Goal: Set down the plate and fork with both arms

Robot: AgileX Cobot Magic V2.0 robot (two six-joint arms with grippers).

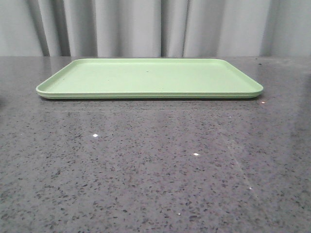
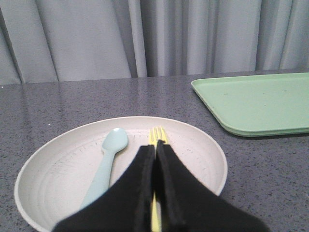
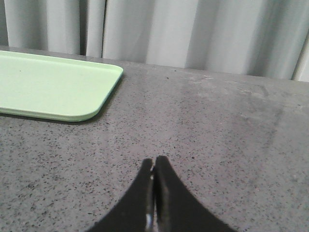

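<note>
My left jaws (image 2: 154, 150) pinch the light, slippery yellow fork (image 2: 157, 136) by its handle, over the plate (image 2: 203, 145). Right jaws (image 3: 153, 166) are clenched, empty.

- My left gripper (image 2: 155, 147) covers most of the fork (image 2: 157, 135); only tines and a thin strip of handle show.
- Plate (image 2: 58, 179) cut off at lower frame edge.
- Blue spoon (image 2: 107, 157) handle end hidden.
- Tray (image 2: 260, 104) cut off at the right edge.
</note>
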